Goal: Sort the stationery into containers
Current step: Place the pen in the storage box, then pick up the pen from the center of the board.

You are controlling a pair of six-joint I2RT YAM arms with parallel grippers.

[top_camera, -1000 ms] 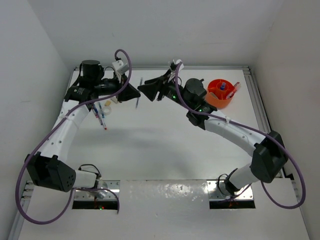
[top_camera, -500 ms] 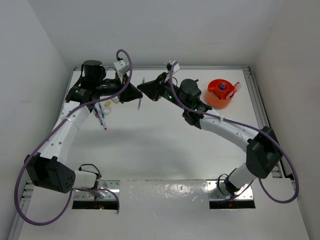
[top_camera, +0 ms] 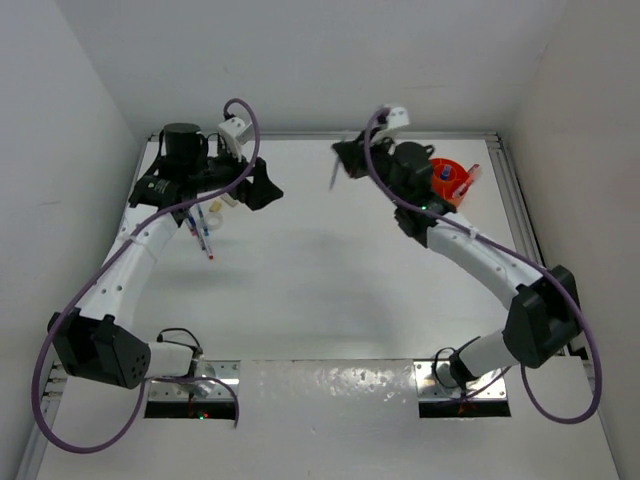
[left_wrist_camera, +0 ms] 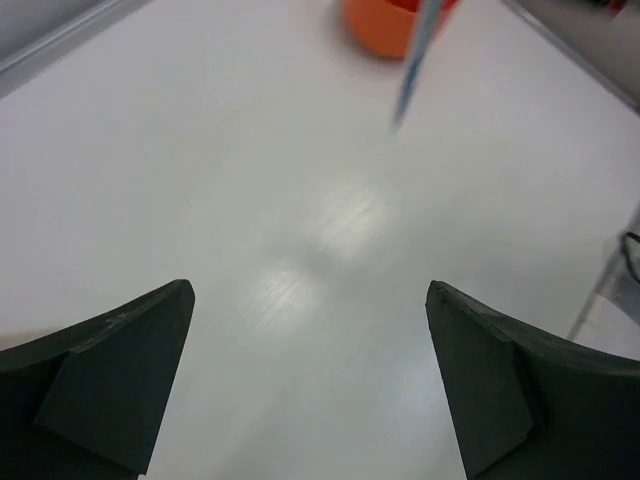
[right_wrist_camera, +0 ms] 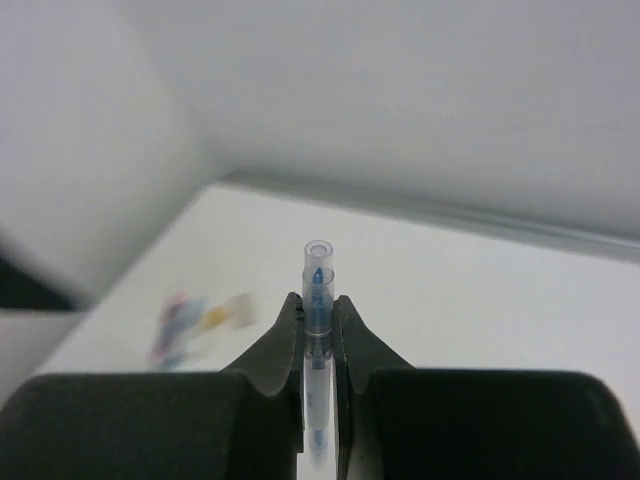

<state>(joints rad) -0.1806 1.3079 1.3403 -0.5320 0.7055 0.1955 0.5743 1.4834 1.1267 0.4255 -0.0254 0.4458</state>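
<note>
Right end effector [right_wrist_camera: 318, 305] pinched tight on a blue-and-white pen [right_wrist_camera: 318, 262], off the worktop [top_camera: 300, 290], just left of orange tub [left_wrist_camera: 372, 20]. My left end effector [left_wrist_camera: 308, 290] wide apart, empty, well left of tub. Loose pens [top_camera: 203, 228] farther left.

The left claw [left_wrist_camera: 308, 295] stands wide apart over the white counter [left_wrist_camera: 200, 150], its two dark fingers [left_wrist_camera: 110, 380] framing the near left and near right corners with nothing between them. A soft patch of glare [left_wrist_camera: 335, 225] lies on the bare surface just beyond the fingertips. Far across the counter, an orange tub [left_wrist_camera: 372, 15] shows only its lower wall, the rest cut off. In front of it hangs a blurred blue-and-white pen [left_wrist_camera: 412, 70], tilted, tip down and clear of the counter, its upper end out of sight. A black cable [left_wrist_camera: 630, 250] shows at the right edge.
</note>
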